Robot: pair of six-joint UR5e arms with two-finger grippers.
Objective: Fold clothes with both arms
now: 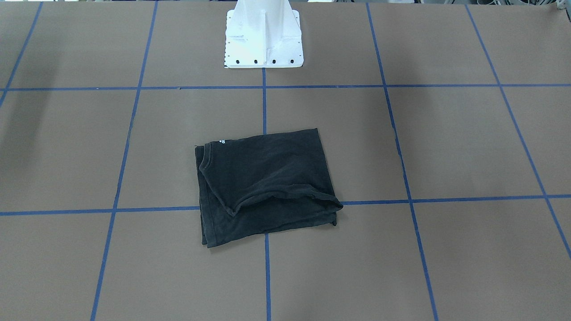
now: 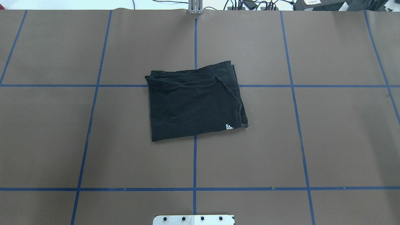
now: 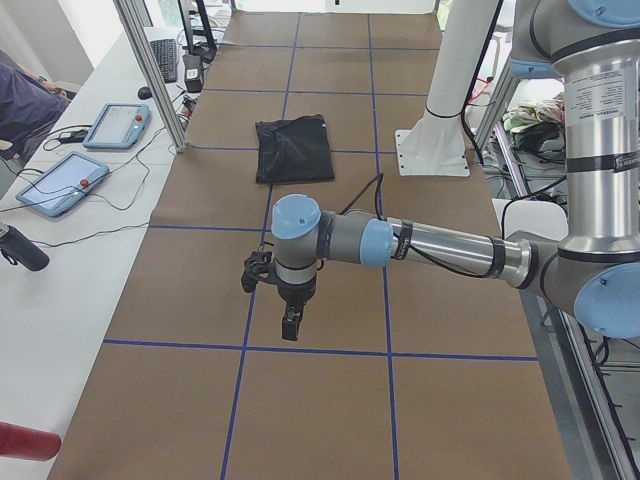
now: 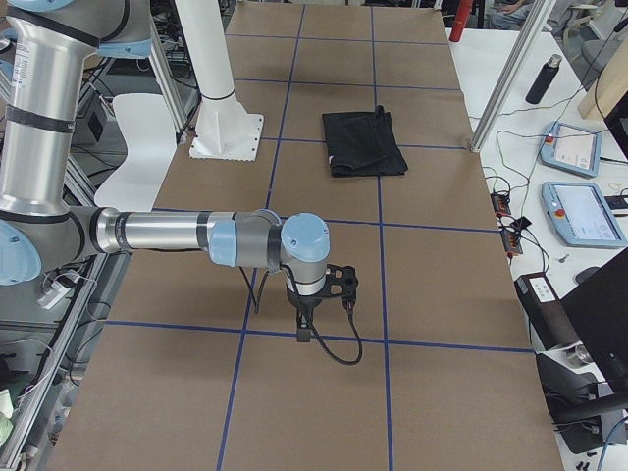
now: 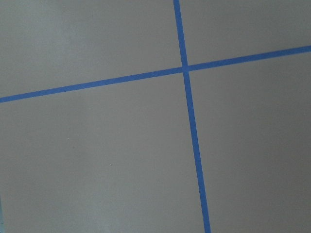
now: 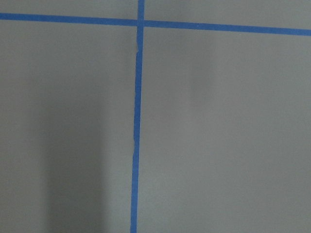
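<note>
The clothes, one black T-shirt (image 1: 267,183), lie folded into a rough rectangle at the middle of the brown table (image 2: 343,140), with a small white logo near one corner. In the overhead view the T-shirt (image 2: 193,106) has no arm near it. The left gripper (image 3: 291,325) hangs over the table well away from the shirt (image 3: 293,150); I cannot tell if it is open or shut. Likewise far from the shirt (image 4: 363,142), the right gripper (image 4: 303,329) hangs over a blue tape line, state unclear. Both wrist views hold only brown mat and tape.
The white base pedestal (image 1: 263,40) stands at the robot's edge of the table. A side bench carries two tablets (image 3: 60,185), a keyboard and cables, and a person's sleeve (image 3: 20,100) shows there. Aluminium posts (image 3: 150,70) rise along that bench edge.
</note>
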